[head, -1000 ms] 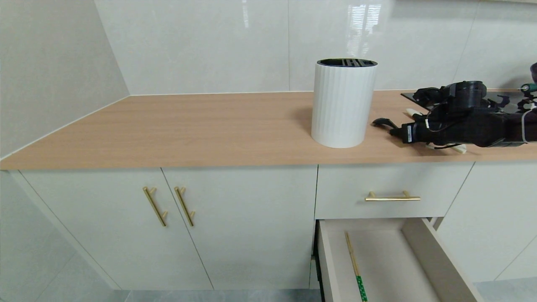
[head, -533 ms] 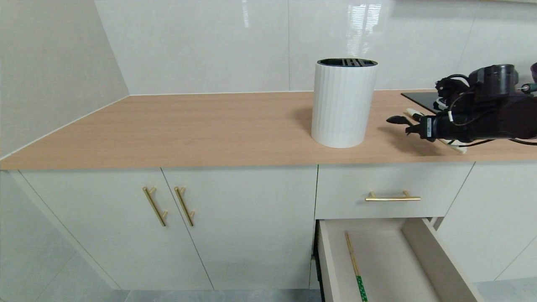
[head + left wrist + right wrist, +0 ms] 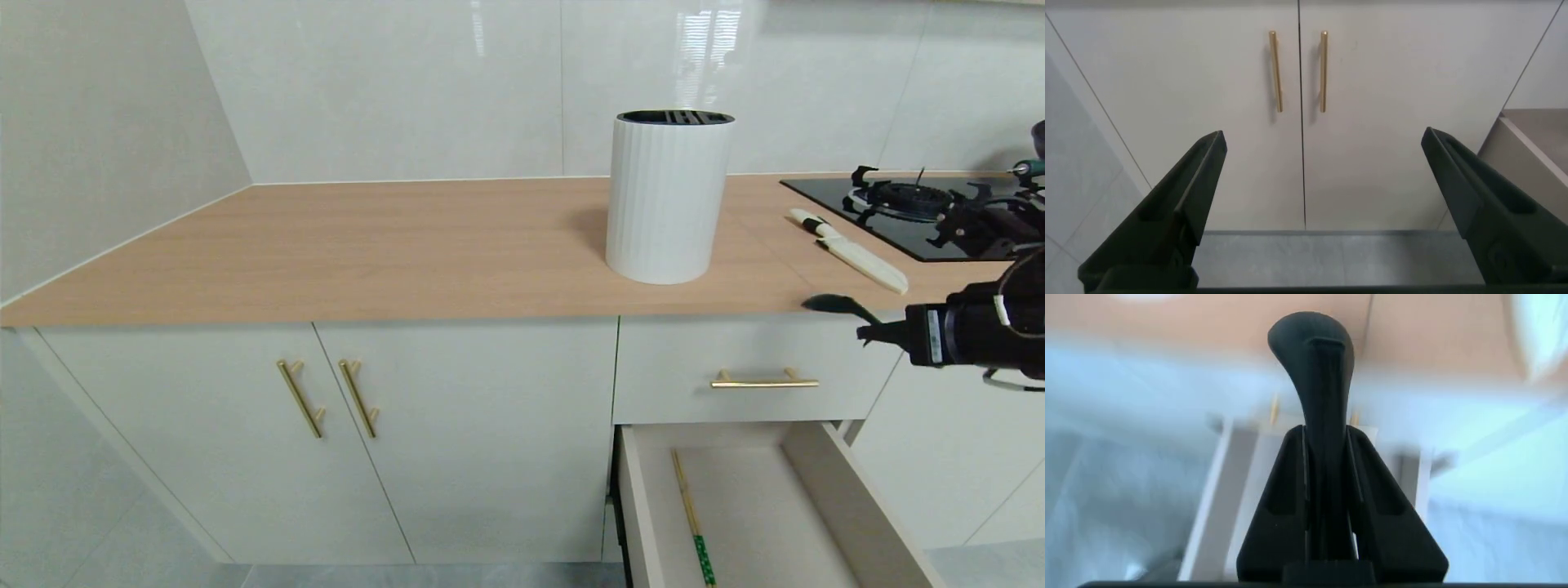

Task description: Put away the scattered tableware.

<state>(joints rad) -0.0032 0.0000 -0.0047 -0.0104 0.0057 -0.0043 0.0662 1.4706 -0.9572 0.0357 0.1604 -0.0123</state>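
Note:
My right gripper (image 3: 878, 331) is shut on the handle of a black spoon (image 3: 833, 305), in front of the counter's edge and above the open drawer (image 3: 808, 465). In the right wrist view the spoon (image 3: 1310, 343) sticks out from between the gripper's (image 3: 1327, 445) shut fingers. A pair of chopsticks (image 3: 690, 514) with green ends lies in the drawer. On the counter a white knife (image 3: 849, 251) lies to the right of the white ribbed holder (image 3: 668, 200). My left gripper (image 3: 1323, 171) is open, low down, facing the cabinet doors.
A black gas hob (image 3: 906, 208) occupies the counter's far right. A shut drawer with a gold handle (image 3: 763, 382) sits above the open one. The double cabinet doors have gold handles (image 3: 302, 402), which the left wrist view also shows (image 3: 1276, 72).
My right gripper has carried the black spoon off the counter, toward me and out past the front edge. The knife and hob are uncovered.

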